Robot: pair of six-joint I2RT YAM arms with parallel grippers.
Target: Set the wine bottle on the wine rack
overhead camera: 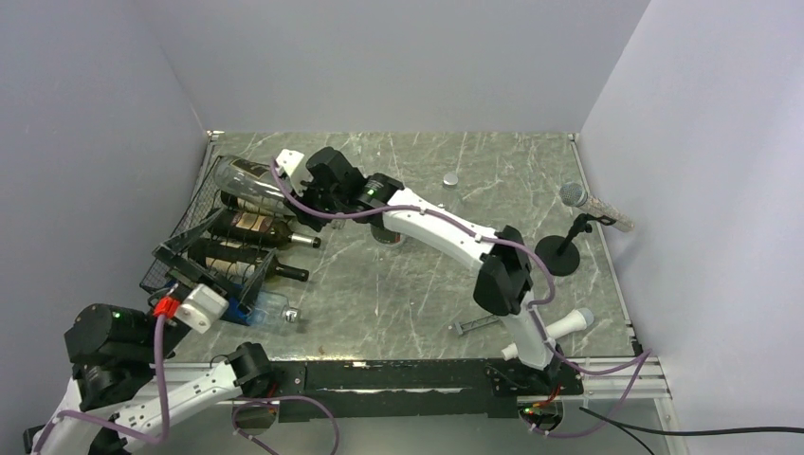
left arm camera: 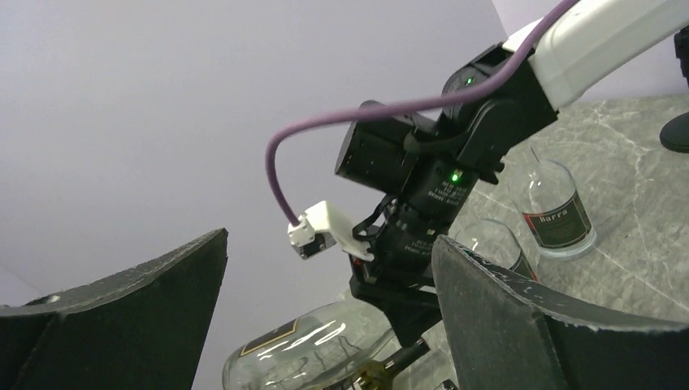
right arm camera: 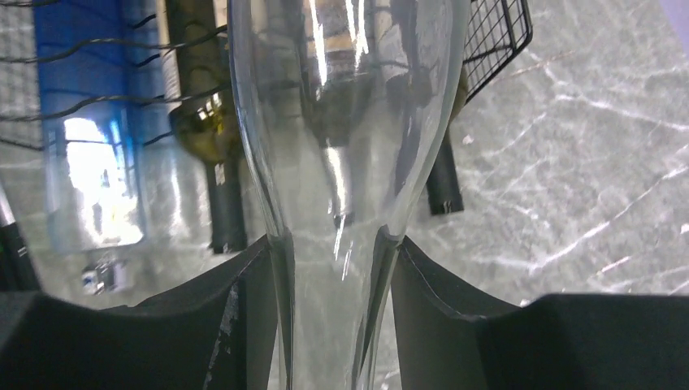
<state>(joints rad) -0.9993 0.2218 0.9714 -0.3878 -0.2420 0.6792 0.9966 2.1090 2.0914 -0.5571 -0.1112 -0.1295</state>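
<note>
Farthest left, the left jaws stand spread wide with nothing between them, at the near end of the black wire wine rack with its wavy lattice (overhead camera: 185, 223). The rack sits along the left edge of the grey-green marbled tabletop (overhead camera: 417, 294). Three dark glass bottles (overhead camera: 256, 227) lie across it, necks pointing right.

At the rack's far end I see the clear glass wine bottle (overhead camera: 242, 178). It lies on its side, body over the wire and neck reaching out to the right. I cannot tell whether its weight is on the rack. The right jaws are closed on that neck just right of the rack, one finger pressed to each side of the glass.

Well right of the rack stands a silver-headed microphone on a black round-based stand (overhead camera: 569, 237).
</note>
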